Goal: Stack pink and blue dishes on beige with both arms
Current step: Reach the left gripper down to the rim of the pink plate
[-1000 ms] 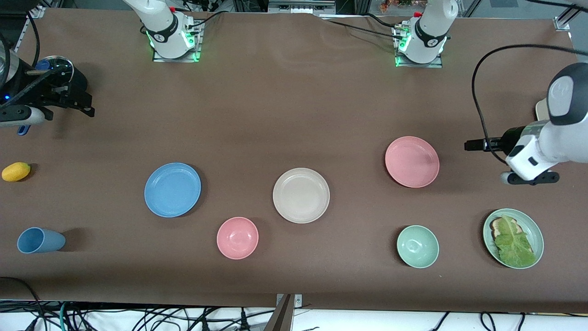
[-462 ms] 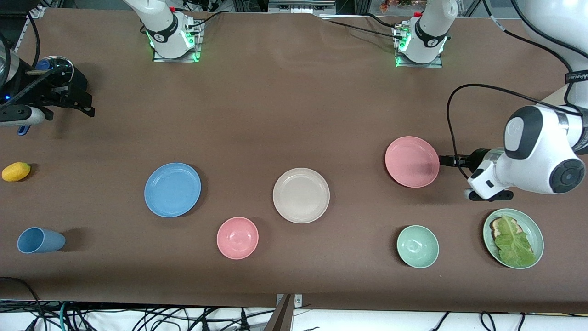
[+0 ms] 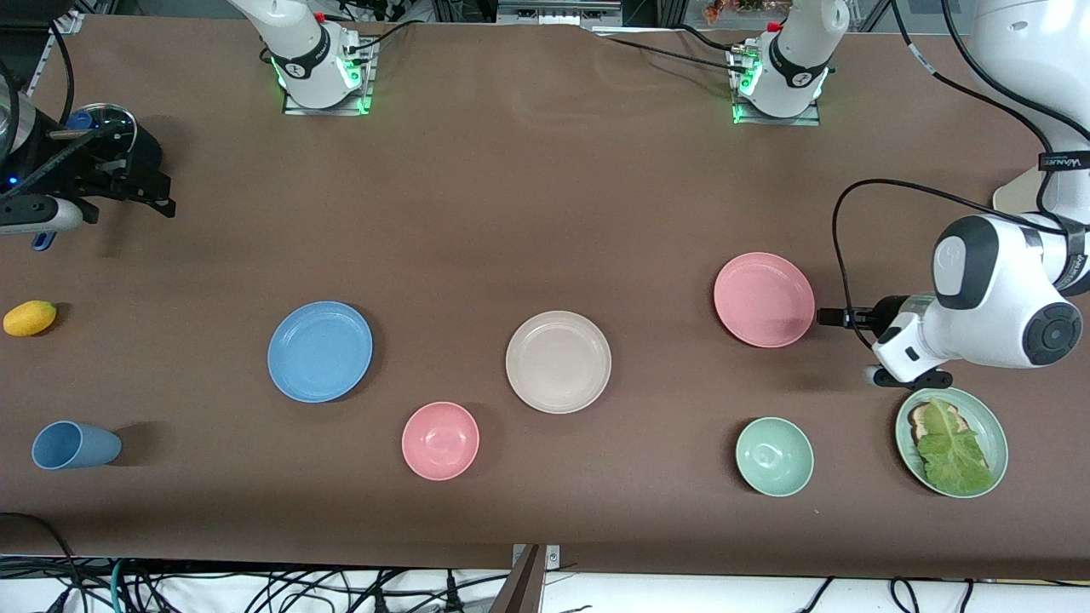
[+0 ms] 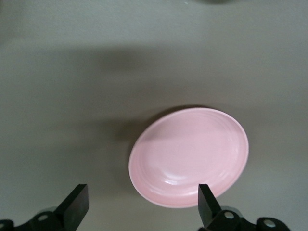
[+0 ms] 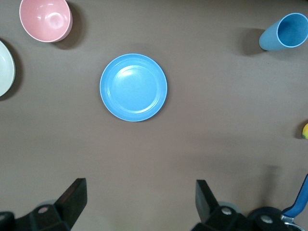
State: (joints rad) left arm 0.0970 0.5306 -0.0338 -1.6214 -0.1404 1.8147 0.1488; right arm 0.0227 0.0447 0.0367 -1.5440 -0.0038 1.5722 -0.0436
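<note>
Two spread grippers are being readied: left gripper is being aimed beside pink plate; right gripper is being held high, well away from blue plate.

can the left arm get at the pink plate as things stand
Probably yes. The left gripper sits beside the pink plate at the left arm's end of the table, jaws open and facing the plate's rim, with only bare table between them. Nothing lies on the plate.
</note>
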